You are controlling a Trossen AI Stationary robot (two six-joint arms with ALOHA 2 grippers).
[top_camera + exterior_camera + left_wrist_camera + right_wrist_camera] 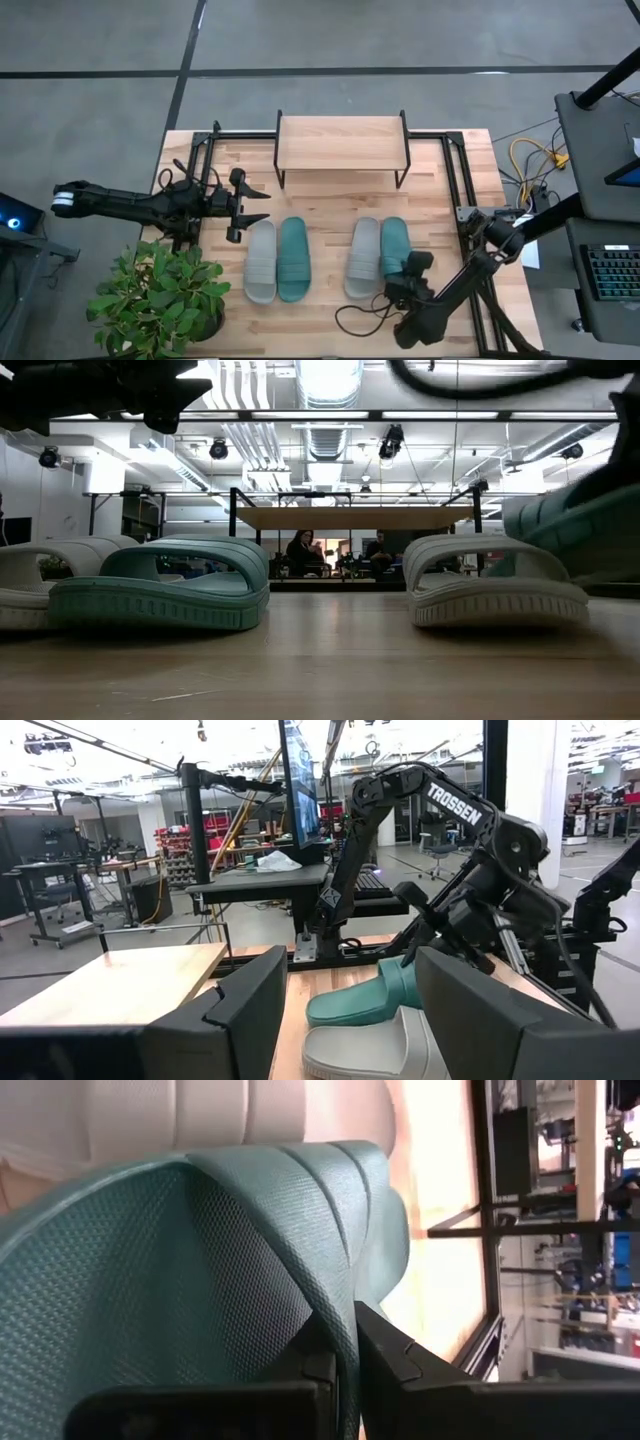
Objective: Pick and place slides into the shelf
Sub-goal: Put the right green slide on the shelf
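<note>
right end effector: clamped on right teal slide, tilted beside grey slide | left end effector: fingers apart, above bench | shelf: bare

Grey concrete floor w/ dark seams is seen; white ceiling ducts, bright strip lights, black desk are shown behind.
</note>
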